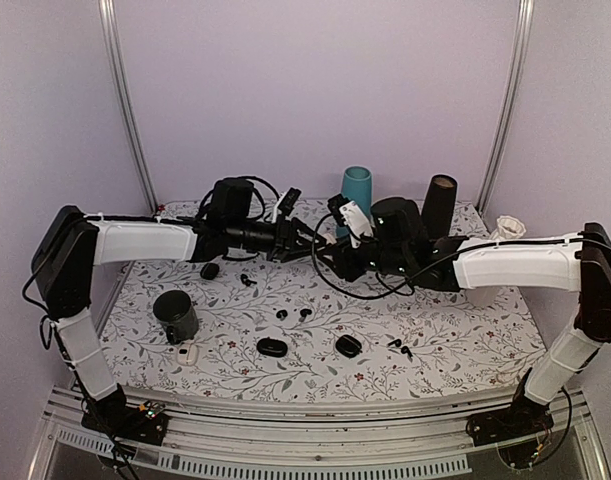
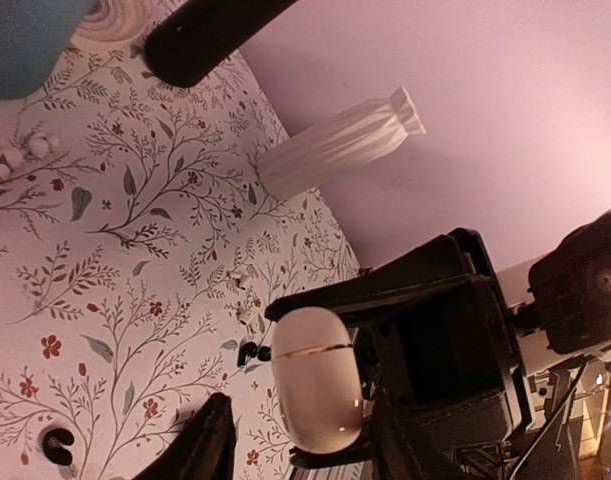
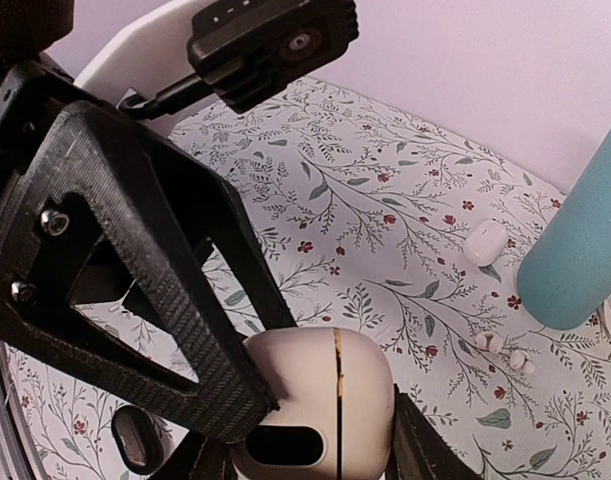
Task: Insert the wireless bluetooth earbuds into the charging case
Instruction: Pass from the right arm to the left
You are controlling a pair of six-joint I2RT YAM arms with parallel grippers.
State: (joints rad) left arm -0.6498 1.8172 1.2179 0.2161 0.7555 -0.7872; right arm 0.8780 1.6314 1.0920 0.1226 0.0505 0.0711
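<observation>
Nearest, by the near edge, a black case (image 1: 270, 347) lies left of a second black case (image 1: 348, 346), with two black earbuds (image 1: 393, 343) just right of it on the table (image 1: 465, 340); another pair sits just beyond, between the cases, none of them in a case; above mid-table the left claw (image 1: 303, 232) faces the white case (image 2: 315, 380), its gap I cannot tell; the right claw (image 3: 315, 428) clamps that case aloft; a skewed pinch from the left could twist it loose and drop it; counted: three black cases, five black earbuds as far as shows, two claws
</observation>
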